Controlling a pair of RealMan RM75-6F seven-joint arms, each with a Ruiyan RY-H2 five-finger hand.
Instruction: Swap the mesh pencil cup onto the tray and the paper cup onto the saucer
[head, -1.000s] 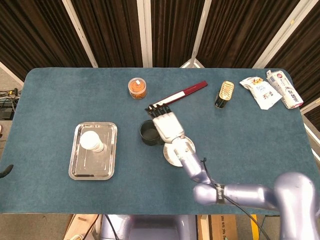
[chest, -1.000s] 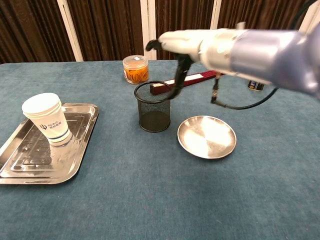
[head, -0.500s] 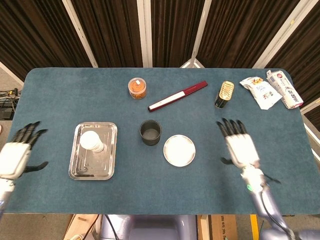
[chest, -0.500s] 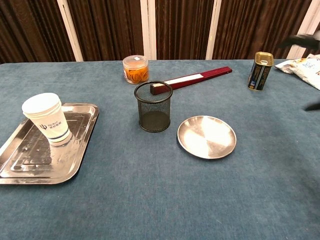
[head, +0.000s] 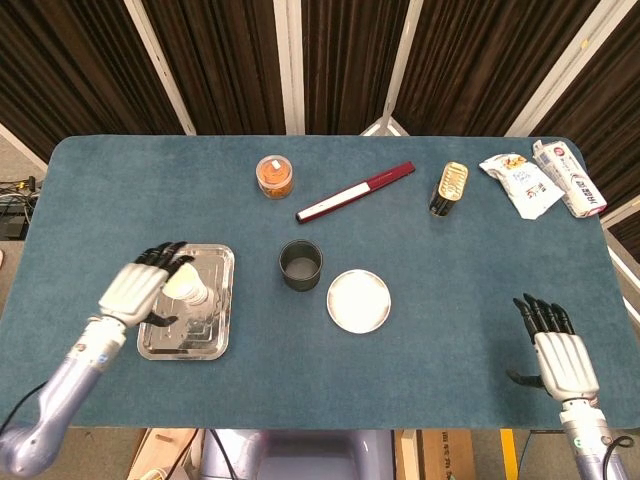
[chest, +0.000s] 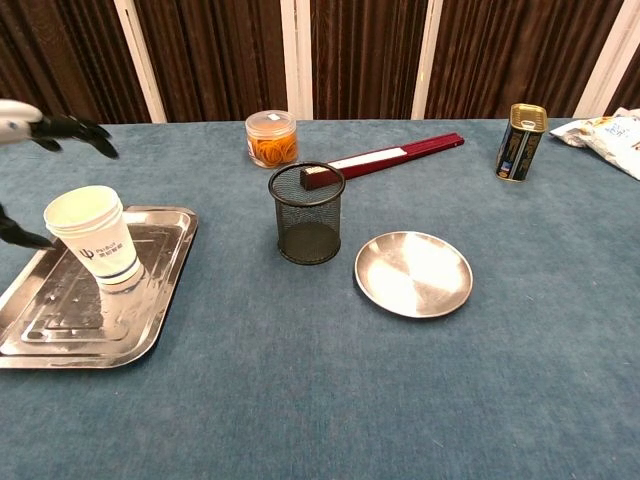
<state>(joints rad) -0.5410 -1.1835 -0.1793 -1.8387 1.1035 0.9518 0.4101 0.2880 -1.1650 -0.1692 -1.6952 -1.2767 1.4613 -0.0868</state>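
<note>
- Standing upright on the tray (head: 188, 345), toward its far end: the paper cup (head: 185, 283), mouth up, long axis vertical. Chest view shows the same cup (chest: 94, 235) on the left-hand tray (chest: 150, 300).
- Left hand (head: 145, 283) sits just left of the cup, fingers spread and holding nothing; fingertips (chest: 88, 128) arch over the rim side. Head view reads as close to touching, chest view shows a gap; cannot tell if contact is made.
- Cup lies right of the left hand, so a closing grasp from the left looks like the next step.
- Mesh pencil cup (head: 300, 265) stands on the tabletop (head: 450, 280) mid-scene, just left of the bare saucer (head: 358, 300), apart from it.
- Right hand (head: 561, 355) hovers at the near right edge, fingers extended, empty, well apart from both cups.
- Left hand is clearly the nearer one for the paper cup.
</note>
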